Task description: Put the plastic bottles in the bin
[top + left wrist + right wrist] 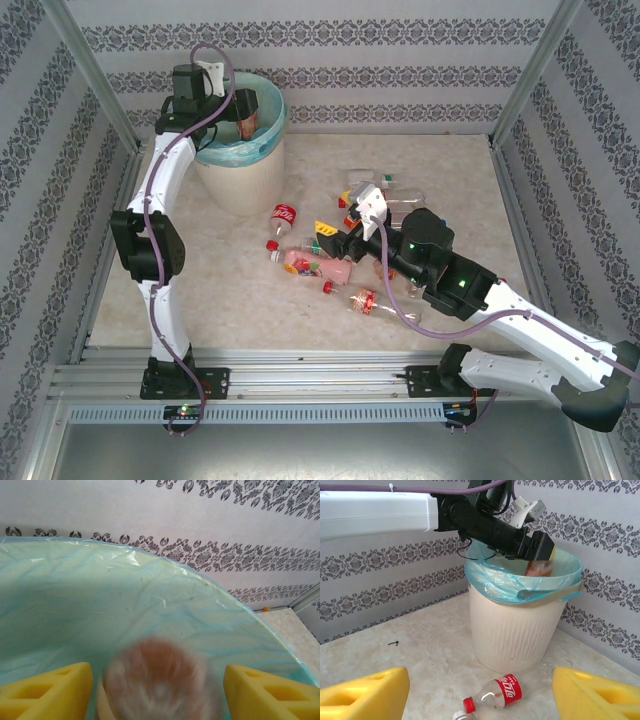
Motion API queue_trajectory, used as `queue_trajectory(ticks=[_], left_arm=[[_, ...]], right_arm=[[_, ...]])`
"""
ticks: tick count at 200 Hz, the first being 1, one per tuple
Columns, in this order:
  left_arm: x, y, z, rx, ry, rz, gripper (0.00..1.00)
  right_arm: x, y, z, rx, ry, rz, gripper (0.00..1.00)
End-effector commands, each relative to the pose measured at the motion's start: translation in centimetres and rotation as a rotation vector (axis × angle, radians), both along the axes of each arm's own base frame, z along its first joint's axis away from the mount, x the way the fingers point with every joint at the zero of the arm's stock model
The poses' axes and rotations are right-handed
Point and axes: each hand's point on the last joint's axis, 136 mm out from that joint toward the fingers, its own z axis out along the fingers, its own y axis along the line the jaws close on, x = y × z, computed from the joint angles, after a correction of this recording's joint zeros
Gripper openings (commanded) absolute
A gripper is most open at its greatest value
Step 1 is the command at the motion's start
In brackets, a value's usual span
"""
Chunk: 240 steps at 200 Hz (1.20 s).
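Yellow foam pads (45,692) of the left gripper (158,692) sit at the lower corners of its wrist view, spread wide, with a brownish plastic bottle (157,672) between them. A sliver of background shows on either side of that bottle, so the pads appear to be off it. It is blurred while the light teal plastic liner (150,595) behind it is sharp, so I judge it released and dropping into the round cream-coloured ribbed bin (512,630). In the right wrist view it sits inside the rim, just below the gripper.

The right gripper (481,682) hangs well above the table, jaws fully apart and holding nothing. Just ahead of it a clear bottle with a red label and red cap (495,694) lies on its side near the foot of the bin. From above, more bottles lie scattered beneath and beside the right arm, among them a pink bottle (322,267) and a clear bottle with a red band (365,302).

Risks, as I judge them:
- The loose liner could catch on the left fingers when that arm lifts away, dragging the bag or rocking the bin.
- The red-labelled bottle is round and lying flat, so an off-centre close could squirt it away.
- The right forearm passes close over the pile and could sweep bottles aside.
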Motion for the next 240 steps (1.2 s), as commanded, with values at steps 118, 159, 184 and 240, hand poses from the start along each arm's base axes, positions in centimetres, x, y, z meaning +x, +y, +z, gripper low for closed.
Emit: queue_trajectory(ticks=[118, 159, 184, 240], left_arm=[[-4.7, -1.8, 11.6, -0.022, -0.188, -0.061, 0.71], [-6.8, -1.5, 13.9, -0.007, -0.207, -0.036, 0.70], [-9.1, -1.3, 16.1, -0.001, -0.229, -0.026, 0.70], [-16.2, -2.0, 18.2, 0.052, -0.288, -0.038, 0.70]], right_arm=[[-0.3, -1.1, 1.2, 0.050, 0.017, -0.026, 0.75], [0.0, -1.2, 0.9, 0.014, 0.061, -0.044, 0.75], [0.3, -1.3, 0.2, -0.057, 0.108, -0.059, 0.76], [1.4, -1.6, -3.8, -0.183, 0.287, -0.087, 0.77]])
